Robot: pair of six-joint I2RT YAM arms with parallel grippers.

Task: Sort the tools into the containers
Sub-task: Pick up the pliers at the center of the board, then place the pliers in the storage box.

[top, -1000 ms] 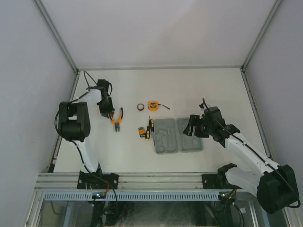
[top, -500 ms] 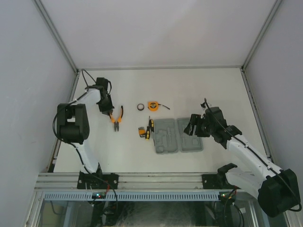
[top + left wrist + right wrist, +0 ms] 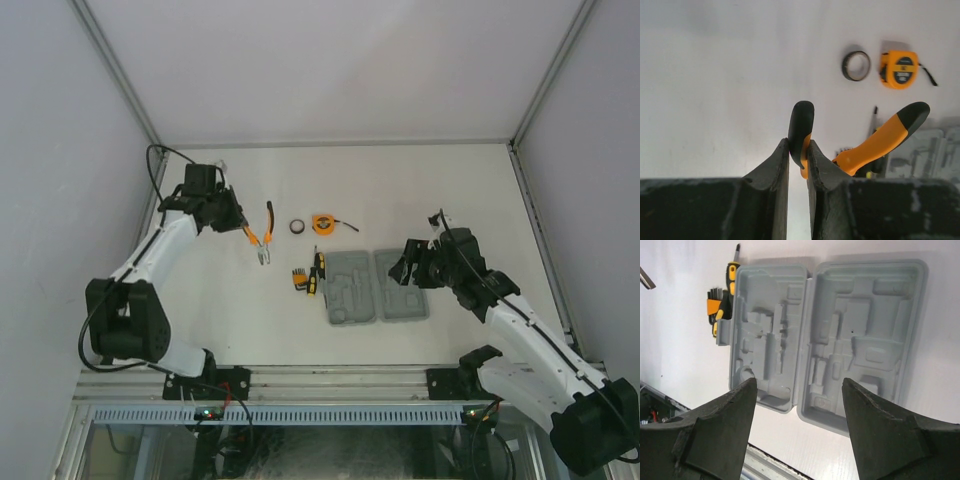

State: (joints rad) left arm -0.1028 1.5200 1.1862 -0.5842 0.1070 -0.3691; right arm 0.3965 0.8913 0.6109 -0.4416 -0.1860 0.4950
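Tabletop (image 3: 420, 190) white, pale walls (image 3: 320, 70) on three sides, left tool (image 3: 798, 150) pinching pliers (image 3: 875, 145), right tool (image 3: 799, 382) spread over grey case (image 3: 865, 315)

The white table (image 3: 420, 190) carries an open grey tool case (image 3: 352, 290) lying flat near its middle. Just left of the case lie screwdrivers (image 3: 316, 272) and an orange hex-key set (image 3: 298, 279). Farther back, a black ring (image 3: 297, 227) sits beside an orange tape measure (image 3: 322, 223).
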